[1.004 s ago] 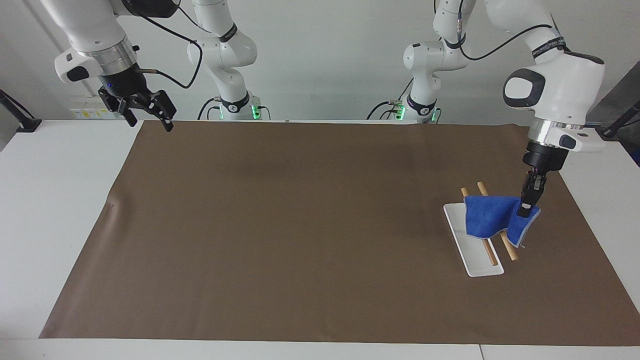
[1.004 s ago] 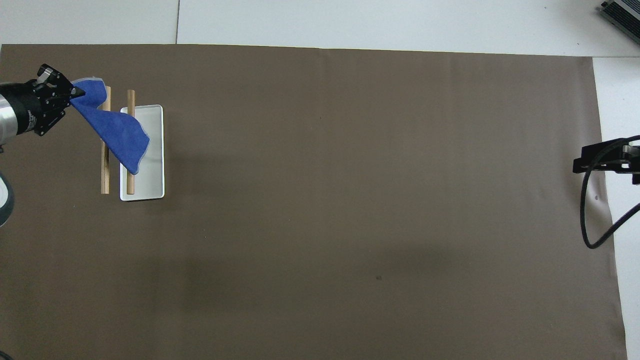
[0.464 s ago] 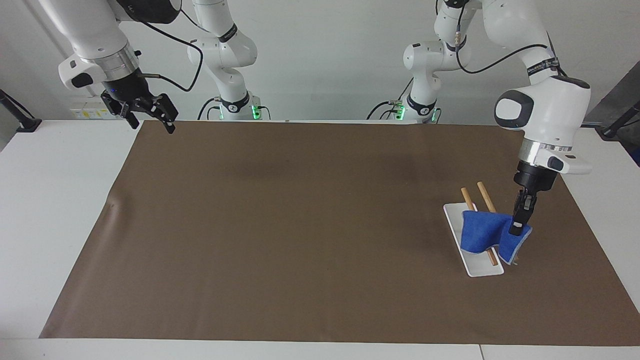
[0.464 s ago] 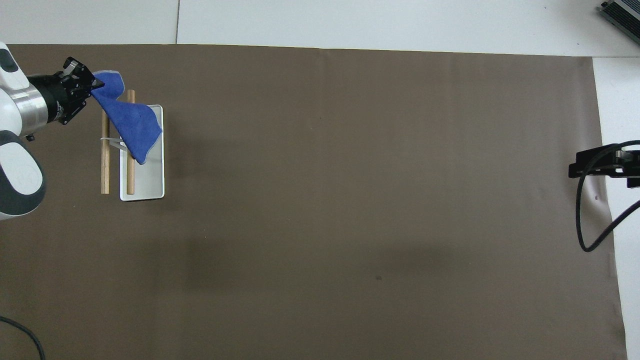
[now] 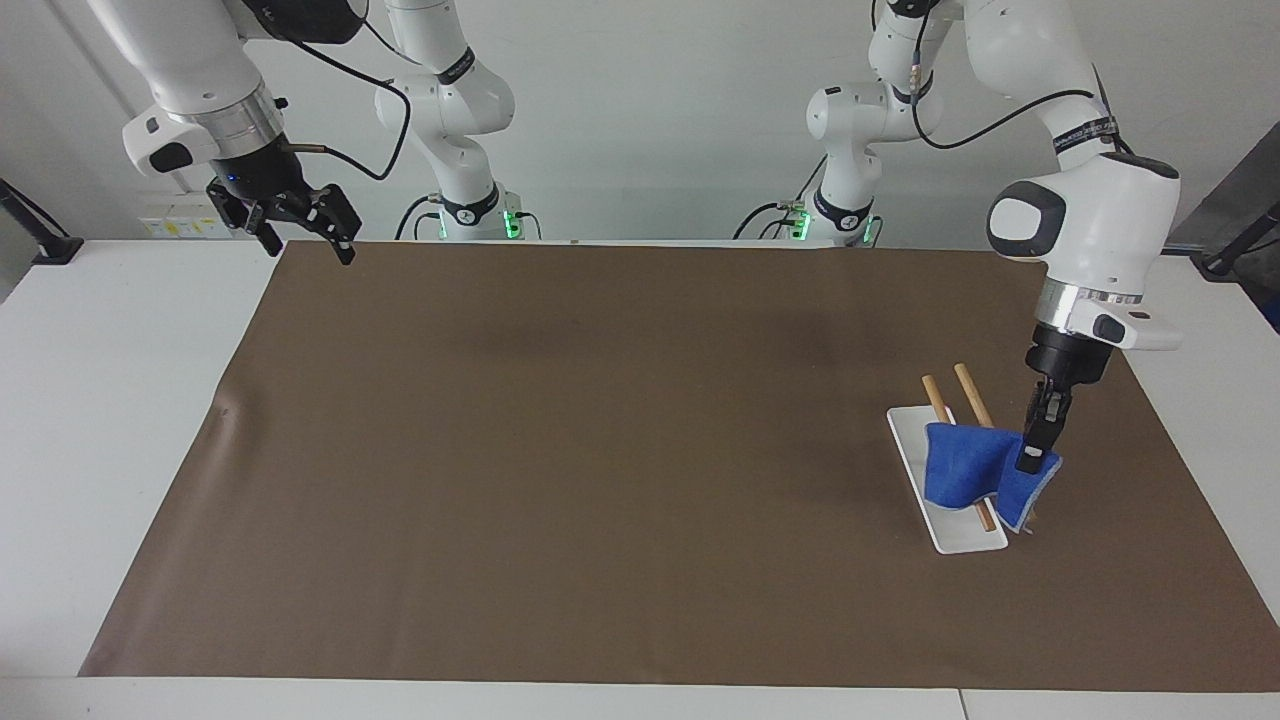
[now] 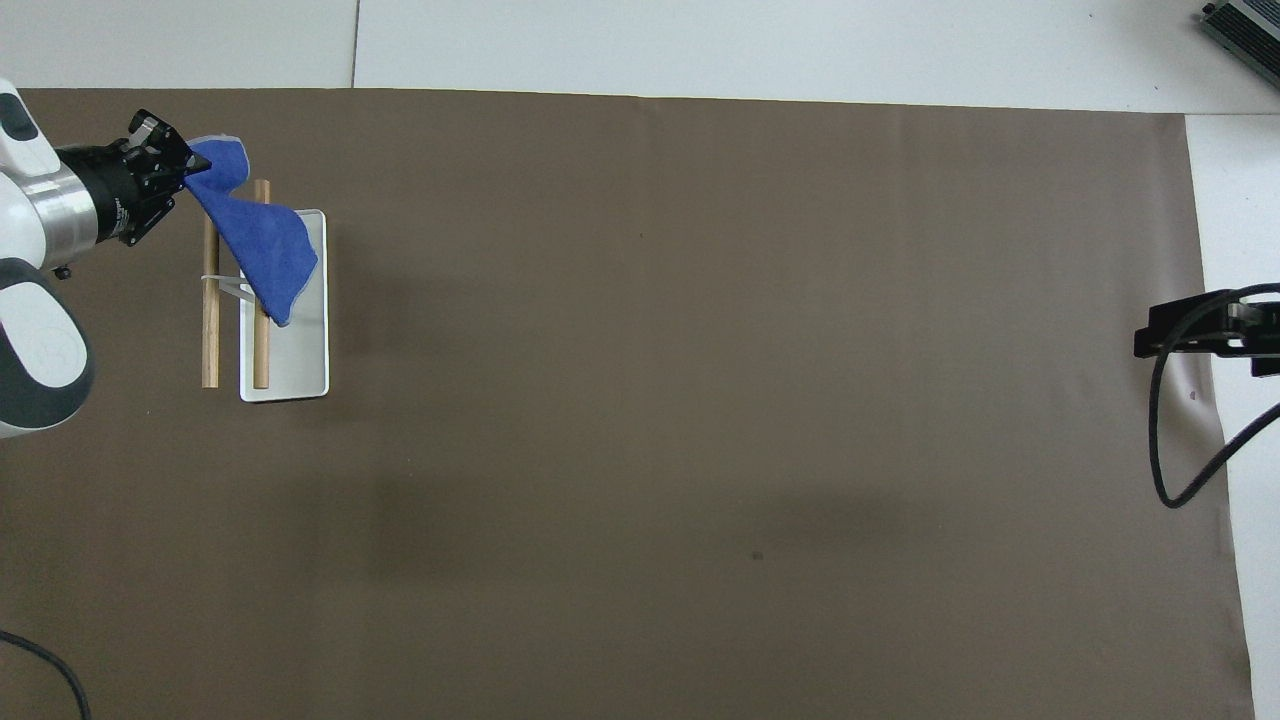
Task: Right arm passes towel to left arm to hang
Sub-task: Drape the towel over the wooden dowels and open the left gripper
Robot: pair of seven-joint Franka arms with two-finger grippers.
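Left gripper (image 5: 1029,462) is closed on one corner of the towel (image 5: 965,466), fingers pinched tight on the cloth, low over the rack at the left arm's end of the desk (image 5: 120,420). The towel drapes across both rods (image 5: 940,398) of the white tray (image 5: 915,450); most of the cloth hangs on the tray side, and only the gripped corner and a short flap hang on the outer side, down toward the brown mat (image 5: 600,450).

Right gripper (image 5: 300,225) waits with fingers wide apart and holding nothing, raised over the mat's corner at the right arm's end.

Risks noted:
- Uneven drape. On release, the heavier tray-side fold may pull the short flap back over the rods, and the towel would slide off into the tray.
- Snagging. Terry loops may catch on the fingers; a lift away could drag the cloth with it.
- Rack disturbance. The gripper sits just beside the outer rod. A sideways retreat could knock the rod or shift the light tray.
- Whether the lower hem touches the mat cannot be told.

Judgement: hanging is nearly done; only release and retreat are left.
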